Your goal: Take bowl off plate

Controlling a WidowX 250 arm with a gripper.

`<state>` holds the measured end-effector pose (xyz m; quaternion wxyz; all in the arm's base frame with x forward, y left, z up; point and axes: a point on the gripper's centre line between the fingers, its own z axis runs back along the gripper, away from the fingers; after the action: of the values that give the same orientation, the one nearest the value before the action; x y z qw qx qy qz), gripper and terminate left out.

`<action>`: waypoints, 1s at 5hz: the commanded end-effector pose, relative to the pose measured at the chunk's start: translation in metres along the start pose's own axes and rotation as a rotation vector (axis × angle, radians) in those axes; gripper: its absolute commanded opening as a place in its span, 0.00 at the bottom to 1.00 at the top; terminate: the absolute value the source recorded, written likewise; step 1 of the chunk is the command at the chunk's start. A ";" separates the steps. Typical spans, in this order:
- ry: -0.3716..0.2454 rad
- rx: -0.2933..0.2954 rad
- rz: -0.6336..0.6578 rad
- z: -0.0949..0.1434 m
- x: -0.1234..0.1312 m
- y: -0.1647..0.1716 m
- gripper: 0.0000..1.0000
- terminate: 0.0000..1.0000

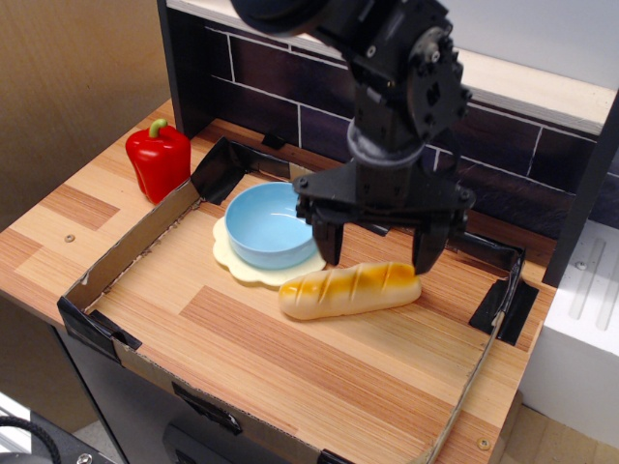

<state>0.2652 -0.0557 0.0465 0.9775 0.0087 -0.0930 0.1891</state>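
The gripper [378,246] is held with its 2 fingers spread wide and nothing between them, hanging just above the bread loaf [350,289] and just right of the bowl [272,225]. From this stance it is judged that the bowl's near rim is not lined up for a pinch, with 1 finger [329,238] close beside that rim. The bowl is seated upright on the plate [253,266], whose scalloped edge shows at the left and front. Both lie on the worktop [319,362] inside a low cardboard border [126,253], apparently taped there to keep things from sliding off. A red pepper [159,159] stands outside the border at the back left. No writing or brand can be read anywhere.
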 end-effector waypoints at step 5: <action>-0.024 0.050 0.624 -0.006 0.032 0.108 1.00 0.00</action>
<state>0.2531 0.0555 0.0339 0.8746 0.0134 -0.0759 0.4786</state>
